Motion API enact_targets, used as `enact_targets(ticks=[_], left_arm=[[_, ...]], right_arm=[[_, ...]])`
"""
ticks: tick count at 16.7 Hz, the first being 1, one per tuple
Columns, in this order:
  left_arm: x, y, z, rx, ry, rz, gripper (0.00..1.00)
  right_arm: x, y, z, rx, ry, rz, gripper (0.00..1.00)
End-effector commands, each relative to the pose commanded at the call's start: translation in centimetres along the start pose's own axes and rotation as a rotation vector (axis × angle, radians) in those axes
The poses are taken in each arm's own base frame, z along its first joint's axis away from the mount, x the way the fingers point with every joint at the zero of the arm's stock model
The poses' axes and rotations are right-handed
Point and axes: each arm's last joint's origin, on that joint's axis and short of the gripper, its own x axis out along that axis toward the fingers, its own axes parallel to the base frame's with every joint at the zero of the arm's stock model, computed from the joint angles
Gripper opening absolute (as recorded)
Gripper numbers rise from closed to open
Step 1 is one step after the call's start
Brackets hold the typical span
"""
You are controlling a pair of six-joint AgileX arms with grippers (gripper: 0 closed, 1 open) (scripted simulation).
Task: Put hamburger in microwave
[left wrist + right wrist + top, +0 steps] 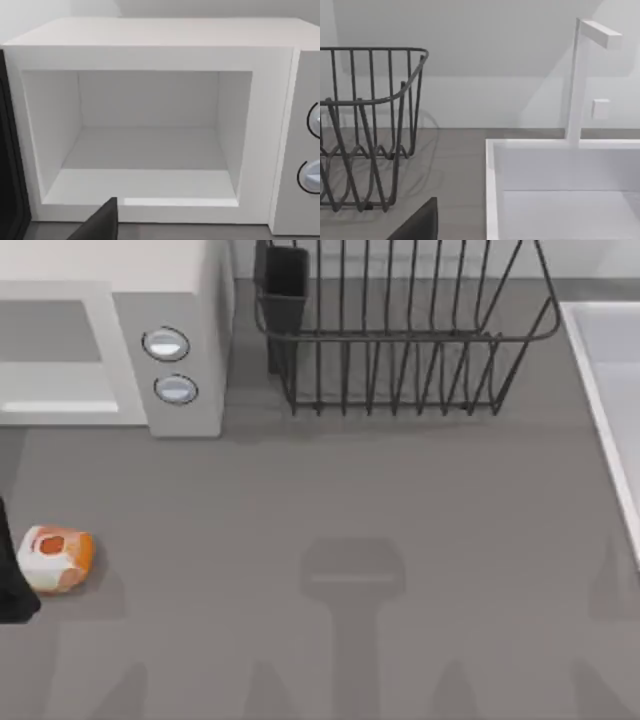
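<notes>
On the grey worktop point(350, 500) the hamburger point(56, 558) is lying near the left edge before the open microwave point(150, 50); the left hand is empty, so it should be grasping squarely.

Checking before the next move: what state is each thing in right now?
microwave: door open, cavity empty.
hamburger: on the table at its left edge, in front of the microwave, not held.
wire rack: upright at the back, one dark cup in its corner.
sink: basin empty.
</notes>
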Motion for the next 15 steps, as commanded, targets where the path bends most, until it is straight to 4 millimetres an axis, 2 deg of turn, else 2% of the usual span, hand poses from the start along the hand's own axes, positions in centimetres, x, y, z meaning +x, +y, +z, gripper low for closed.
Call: enact_targets(ticks=[4,9,12,15], left_arm=[[0.0,0.0,0.5,0.001,0.025,-0.003,1.00],[1.2,-0.1,3.7,0.011,0.245,-0.018,1.00],[3.7,-0.3,5.5,0.024,0.495,-0.028,1.00],[7.6,-0.5,6.0,0.041,0.788,-0.041,1.00]], right_arm=[[0.0,0.0,0.0,0.000,0.000,0.000,1.00],[0.0,0.0,0.0,0.000,0.000,0.000,1.00],[0.0,0.0,0.0,0.000,0.000,0.000,1.00],[0.0,0.0,0.0,0.000,0.000,0.000,1.00]])
